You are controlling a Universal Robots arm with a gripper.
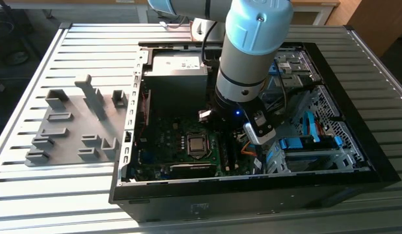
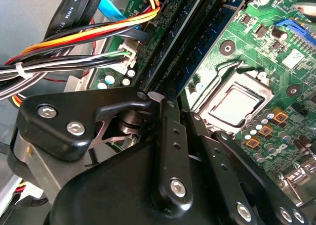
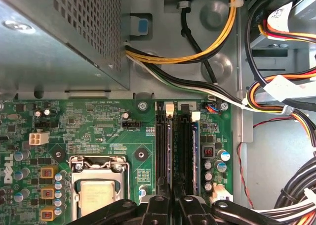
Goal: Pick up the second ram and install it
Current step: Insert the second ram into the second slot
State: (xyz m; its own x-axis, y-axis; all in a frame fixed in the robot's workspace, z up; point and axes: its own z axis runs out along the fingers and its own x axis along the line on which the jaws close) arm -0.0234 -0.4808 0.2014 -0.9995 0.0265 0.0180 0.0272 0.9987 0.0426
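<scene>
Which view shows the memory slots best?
The first wrist view: the memory slots appear square-on, nearly full length. The second wrist view shows them slanted, partly behind the claw. In the exterior view the arm hides only their far end.

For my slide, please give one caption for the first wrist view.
Gripper lowered over the motherboard's memory slots, beside the processor socket and below the power-supply box.

Slatted metal table (image 1: pixel 70 185); on it open computer case (image 1: pixel 253 195), grey fixture plate (image 1: pixel 74 129) beside case.
</scene>
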